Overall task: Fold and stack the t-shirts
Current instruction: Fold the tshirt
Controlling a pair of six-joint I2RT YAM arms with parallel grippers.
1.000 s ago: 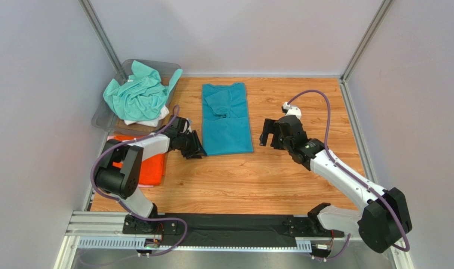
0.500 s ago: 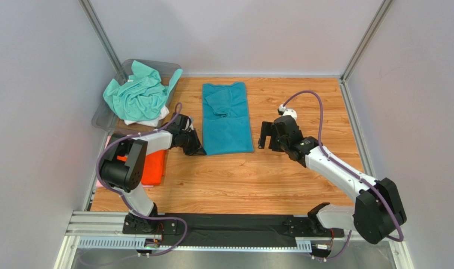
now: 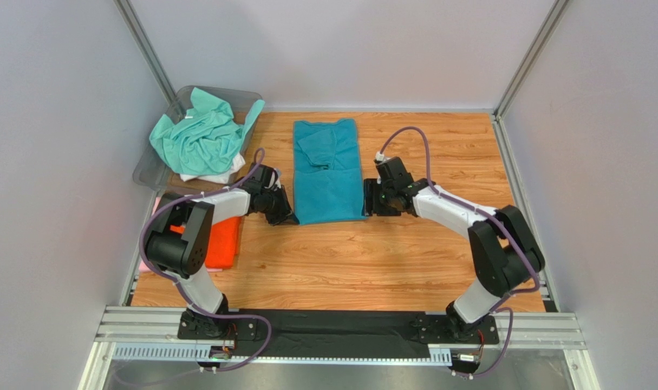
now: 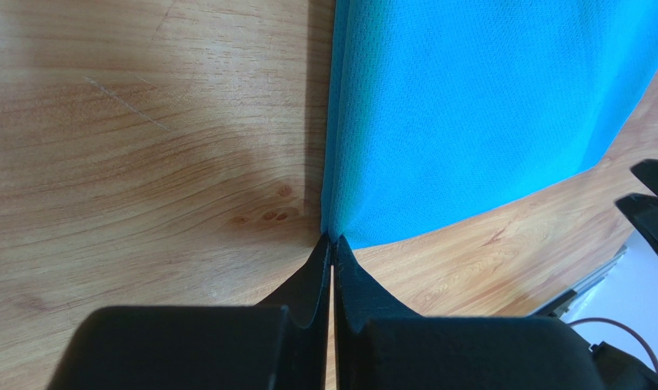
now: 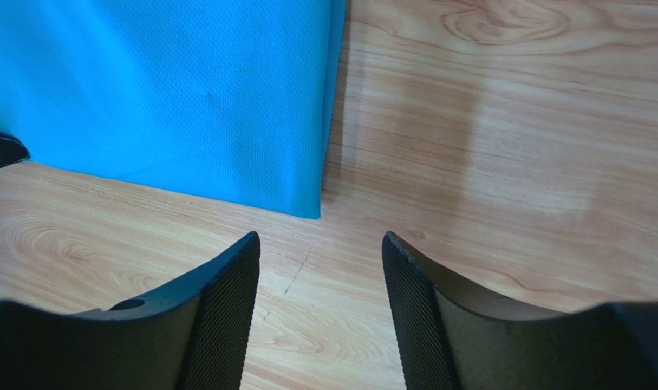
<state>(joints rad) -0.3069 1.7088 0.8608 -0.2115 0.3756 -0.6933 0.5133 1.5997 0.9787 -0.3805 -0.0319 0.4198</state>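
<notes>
A teal-blue t-shirt lies folded into a long strip on the wooden table. My left gripper is at its near left corner; in the left wrist view the jaws are shut with the shirt's corner pinched at their tips. My right gripper is open at the near right corner. In the right wrist view the gripper is just short of the shirt's corner, which lies flat on the table.
A clear grey bin at the back left holds a crumpled mint-green shirt over a white one. An orange shirt lies folded at the left edge behind my left arm. Grey walls enclose the table.
My right arm has swung left and its open gripper now sits at the shirt's near right corner. My left gripper has edged slightly toward the near left corner.
</notes>
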